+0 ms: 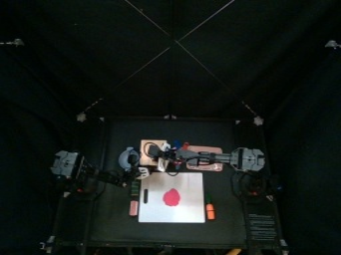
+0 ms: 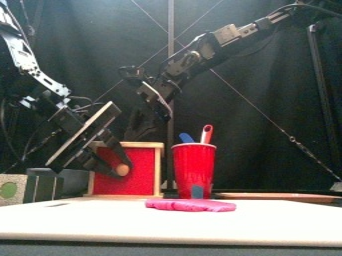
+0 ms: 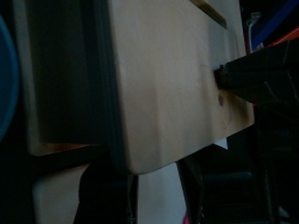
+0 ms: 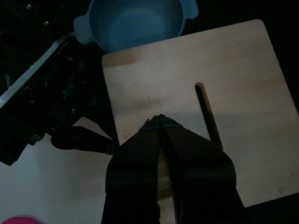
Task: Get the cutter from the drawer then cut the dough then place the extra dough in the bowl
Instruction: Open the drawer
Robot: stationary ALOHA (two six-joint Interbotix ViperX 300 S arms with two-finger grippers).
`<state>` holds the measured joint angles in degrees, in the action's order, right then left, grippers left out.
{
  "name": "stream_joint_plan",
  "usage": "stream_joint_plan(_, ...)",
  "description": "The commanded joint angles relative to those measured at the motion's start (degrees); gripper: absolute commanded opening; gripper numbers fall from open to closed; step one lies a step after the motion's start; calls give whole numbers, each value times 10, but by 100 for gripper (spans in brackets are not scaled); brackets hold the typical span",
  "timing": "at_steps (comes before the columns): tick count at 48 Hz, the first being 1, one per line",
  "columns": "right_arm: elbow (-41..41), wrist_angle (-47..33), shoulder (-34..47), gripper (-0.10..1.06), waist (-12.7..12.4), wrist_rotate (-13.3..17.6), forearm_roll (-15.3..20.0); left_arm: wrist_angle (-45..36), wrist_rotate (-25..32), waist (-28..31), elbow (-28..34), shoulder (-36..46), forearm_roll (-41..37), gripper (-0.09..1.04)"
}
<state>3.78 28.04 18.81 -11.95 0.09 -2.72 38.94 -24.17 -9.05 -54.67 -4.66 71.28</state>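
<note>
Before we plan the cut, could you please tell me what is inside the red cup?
A blue toy knife and a red toy knife stick up out of the red cup; its wall hides their lower ends and anything else inside.

Pink dough [image 2: 190, 205], red cup [image 2: 194, 166], red drawer front [image 2: 147, 176], blue-grey bowl [image 4: 135, 23]

Flat pink dough [image 1: 173, 196] lies on the white board [image 1: 200, 189]; behind stand wooden box [image 2: 130, 168] and blue-grey bowl [image 4: 135, 22].
</note>
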Motion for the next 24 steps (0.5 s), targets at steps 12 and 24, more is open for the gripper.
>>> stream_joint_plan(12, 5, 12, 2, 3, -3, 1, 1, -16, 1, -52, 3, 4, 21, 47)
stream_joint_plan(24, 4, 12, 7, 3, -4, 1, 1, -33, 1, -64, 7, 9, 21, 47)
